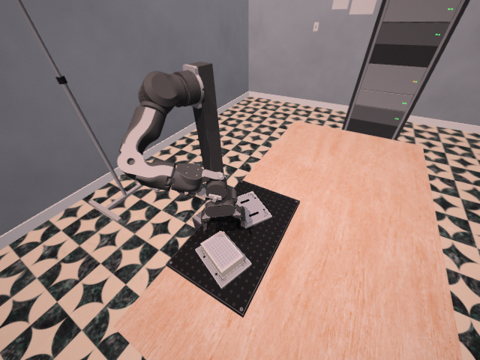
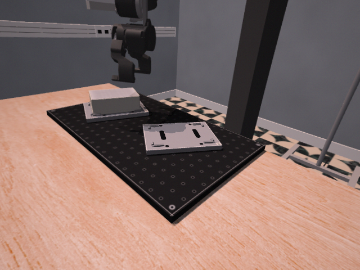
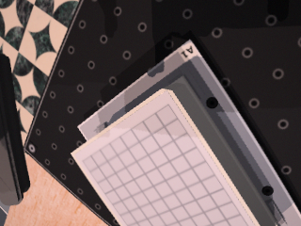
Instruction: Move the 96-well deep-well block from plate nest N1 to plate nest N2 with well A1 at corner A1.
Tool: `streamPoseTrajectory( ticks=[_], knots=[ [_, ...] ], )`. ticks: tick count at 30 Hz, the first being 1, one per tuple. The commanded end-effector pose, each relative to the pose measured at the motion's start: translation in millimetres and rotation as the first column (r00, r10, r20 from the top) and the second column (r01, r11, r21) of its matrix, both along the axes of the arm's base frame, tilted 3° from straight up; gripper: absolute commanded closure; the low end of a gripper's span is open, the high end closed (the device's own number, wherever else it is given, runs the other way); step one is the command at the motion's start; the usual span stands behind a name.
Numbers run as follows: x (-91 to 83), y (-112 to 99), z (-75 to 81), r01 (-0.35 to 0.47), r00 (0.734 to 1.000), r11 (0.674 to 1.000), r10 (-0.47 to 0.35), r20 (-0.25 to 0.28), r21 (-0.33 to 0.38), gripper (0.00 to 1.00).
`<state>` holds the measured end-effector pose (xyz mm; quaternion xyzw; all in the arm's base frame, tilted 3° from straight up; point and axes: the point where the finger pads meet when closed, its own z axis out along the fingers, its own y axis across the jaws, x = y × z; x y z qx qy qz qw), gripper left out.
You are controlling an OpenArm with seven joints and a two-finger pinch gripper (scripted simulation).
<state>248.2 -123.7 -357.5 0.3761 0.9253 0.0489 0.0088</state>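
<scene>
My gripper [image 2: 132,76], fingers apart and holding nothing, hangs above the pale, grid-topped rectangular block [image 1: 223,251] on the perforated black board [image 2: 162,177].

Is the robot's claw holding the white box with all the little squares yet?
No, nothing is held. The gripper hangs open above the deep-well block, not touching it. The block sits in its nest on the black board.

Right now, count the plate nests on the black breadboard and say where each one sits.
2. One nest sits at the breadboard's far end under the deep-well block; the other nest lies bare nearer the arm's column.
</scene>
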Motion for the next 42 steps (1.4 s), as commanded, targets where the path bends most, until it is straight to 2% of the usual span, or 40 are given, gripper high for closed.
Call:
streamPoseTrajectory(
  ticks=[1, 7, 9, 12, 24, 26, 29, 41, 42],
  knots=[
    [2.0, -3, 1.1, -0.001, 1.0, 1.0, 0.001, 0.007, -0.001, 0.23],
    [2.0, -3, 1.1, -0.001, 1.0, 1.0, 0.001, 0.007, -0.001, 0.23],
    [11.1, -18, 1.1, -0.103, 0.995, 0.995, 0.103, 0.003, -0.012, 0.23],
    [26.4, -40, 1.6, -0.255, 0.967, 0.967, 0.256, 0.001, -0.023, 0.23],
    [26.4, -40, 1.6, -0.255, 0.967, 0.967, 0.256, 0.001, -0.023, 0.23],
    [32.2, -49, 1.7, -0.353, 0.936, 0.935, 0.353, -0.003, -0.032, 0.23],
    [41.9, -62, 2.2, -0.494, 0.87, 0.869, 0.494, -0.006, -0.042, 0.23],
    [41.9, -62, 2.2, -0.494, 0.87, 0.869, 0.494, -0.006, -0.042, 0.23],
    [41.9, -62, 2.5, -0.505, 0.863, 0.862, 0.506, -0.007, -0.047, 0.23]
  ],
)
